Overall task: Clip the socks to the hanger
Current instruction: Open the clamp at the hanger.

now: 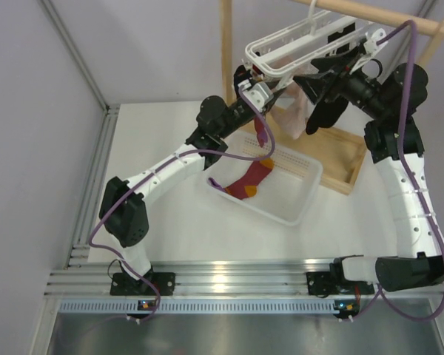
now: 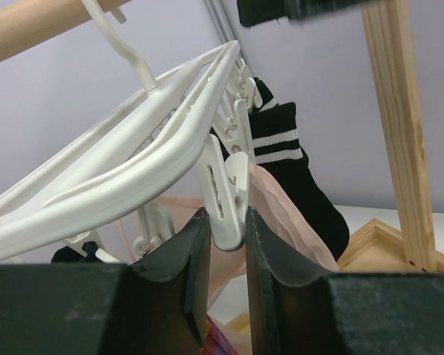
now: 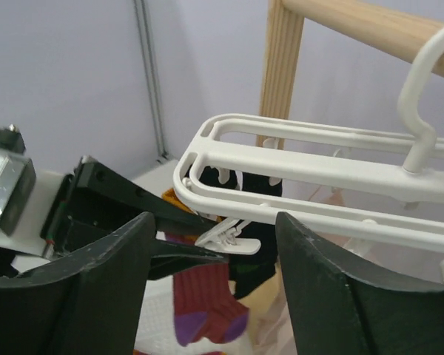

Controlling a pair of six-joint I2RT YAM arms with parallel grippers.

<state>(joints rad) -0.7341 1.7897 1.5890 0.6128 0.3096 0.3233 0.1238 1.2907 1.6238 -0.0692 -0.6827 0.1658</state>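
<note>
Two socks, top view: one maroon sock [image 1: 260,134] dangles below the left corner of the hanger [image 1: 296,41]; its mate [image 1: 248,181] lies in the middle of the basket [image 1: 300,211].
Left gripper [image 2: 226,222], left wrist view: pinched on a peg [image 2: 222,185]; let go only once you judge the sock seated deep.
Right gripper [image 3: 214,229], right wrist view: fingers spread, holding nothing; draw it clear of the hanger without snagging.

White slotted basket [image 1: 300,181] on the table [image 1: 170,244], wooden rack [image 1: 226,44] beside it
</note>
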